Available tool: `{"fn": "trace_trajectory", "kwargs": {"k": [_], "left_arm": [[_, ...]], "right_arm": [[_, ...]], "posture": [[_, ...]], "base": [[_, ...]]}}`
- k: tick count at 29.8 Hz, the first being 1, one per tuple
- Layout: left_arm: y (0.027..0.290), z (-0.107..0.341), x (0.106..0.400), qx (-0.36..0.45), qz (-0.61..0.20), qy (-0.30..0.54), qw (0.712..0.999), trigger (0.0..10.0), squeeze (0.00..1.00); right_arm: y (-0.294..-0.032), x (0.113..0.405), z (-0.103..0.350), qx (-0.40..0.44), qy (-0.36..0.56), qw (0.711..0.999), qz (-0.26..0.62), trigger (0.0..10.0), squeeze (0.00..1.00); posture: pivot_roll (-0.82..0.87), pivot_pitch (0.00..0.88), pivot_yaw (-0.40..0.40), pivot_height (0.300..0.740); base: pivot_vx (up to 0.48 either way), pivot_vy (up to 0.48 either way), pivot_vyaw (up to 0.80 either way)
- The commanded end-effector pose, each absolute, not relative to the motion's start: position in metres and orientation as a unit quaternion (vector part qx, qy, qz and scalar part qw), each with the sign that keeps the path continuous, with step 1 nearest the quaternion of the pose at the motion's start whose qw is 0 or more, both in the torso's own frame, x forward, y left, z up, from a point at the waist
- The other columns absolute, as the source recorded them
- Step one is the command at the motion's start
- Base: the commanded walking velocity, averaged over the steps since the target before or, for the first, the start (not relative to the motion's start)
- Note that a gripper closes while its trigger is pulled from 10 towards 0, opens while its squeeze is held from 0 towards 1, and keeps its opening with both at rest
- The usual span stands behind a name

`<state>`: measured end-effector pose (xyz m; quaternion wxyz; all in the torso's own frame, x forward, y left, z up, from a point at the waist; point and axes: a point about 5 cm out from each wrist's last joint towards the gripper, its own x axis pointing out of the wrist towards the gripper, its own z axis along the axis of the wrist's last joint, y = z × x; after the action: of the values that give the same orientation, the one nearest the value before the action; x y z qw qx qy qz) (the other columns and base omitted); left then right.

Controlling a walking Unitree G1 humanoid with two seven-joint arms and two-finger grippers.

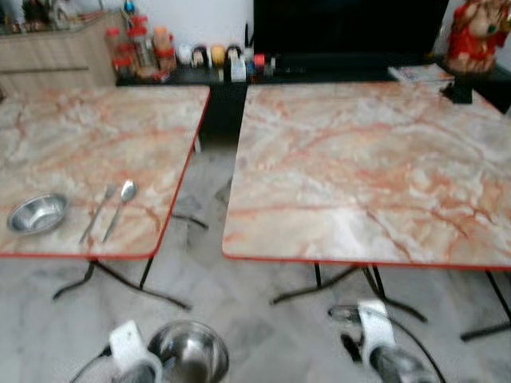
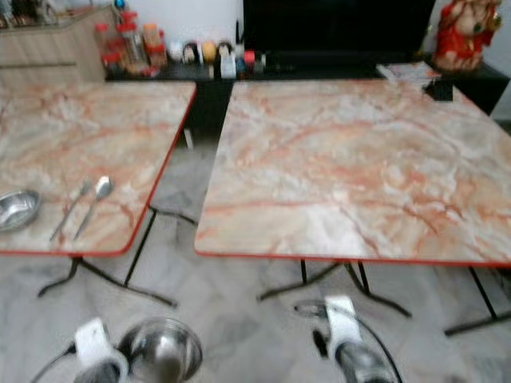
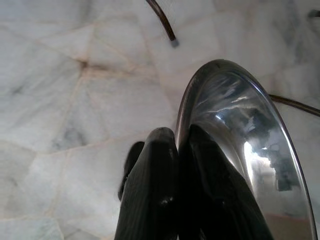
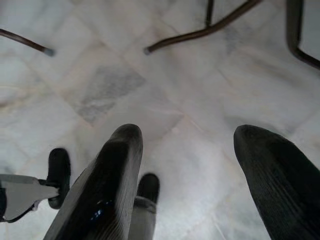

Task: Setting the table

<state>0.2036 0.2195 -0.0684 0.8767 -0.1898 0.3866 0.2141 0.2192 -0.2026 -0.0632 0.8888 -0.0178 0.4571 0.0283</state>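
Two marble-top tables with red edges stand side by side, the left table (image 1: pixel 96 136) and the right table (image 1: pixel 375 167). On the left table's near corner lie a steel bowl (image 1: pixel 36 214), a fork (image 1: pixel 97 212) and a spoon (image 1: pixel 121 206). My left gripper (image 3: pixel 177 145) is held high above the floor, shut on the rim of a second steel bowl (image 1: pixel 189 351), whose shiny inside (image 3: pixel 245 165) faces the wrist camera. My right gripper (image 4: pixel 187 145) hangs open over the floor with nothing between its fingers; its arm (image 1: pixel 383 343) is low at the right.
A gap of marble floor (image 1: pixel 204 199) runs between the tables, crossed by black metal table legs (image 1: pixel 120 279). A dark shelf (image 1: pixel 319 68) with jars and bottles (image 1: pixel 144 49) stands behind, a red figurine (image 1: pixel 475 36) at the far right, a wooden cabinet (image 1: pixel 48 56) at the far left.
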Motion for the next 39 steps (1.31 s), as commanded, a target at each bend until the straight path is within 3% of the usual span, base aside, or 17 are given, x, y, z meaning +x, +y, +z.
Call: {"fn": "trace_trajectory", "kwargs": {"k": [1,31,39], "left_arm": [[0.2144,-0.0685,0.2056,-0.189,0.204,0.389,0.878,10.0,0.00],[0.2097,-0.0672,0.2094,-0.186,0.196,0.385,0.882,10.0,0.00],[0.2093,-0.0671,0.2095,-0.185,0.196,0.385,0.883,10.0,0.00]], "right_arm": [[-0.2101,0.2190,-0.0621,-0.021,0.457,0.889,0.015,10.0,0.00],[-0.2118,0.2184,-0.0622,-0.025,0.458,0.889,0.011,10.0,0.00],[-0.2119,0.2183,-0.0622,-0.028,0.460,0.888,0.013,10.0,0.00]], "posture": [[-0.04,0.000,0.041,0.740],[-0.04,0.002,0.038,0.740],[-0.04,0.001,0.038,0.740]], "base": [[0.000,-0.337,0.00],[0.000,-0.341,0.00],[0.000,-0.341,-0.50]]}}
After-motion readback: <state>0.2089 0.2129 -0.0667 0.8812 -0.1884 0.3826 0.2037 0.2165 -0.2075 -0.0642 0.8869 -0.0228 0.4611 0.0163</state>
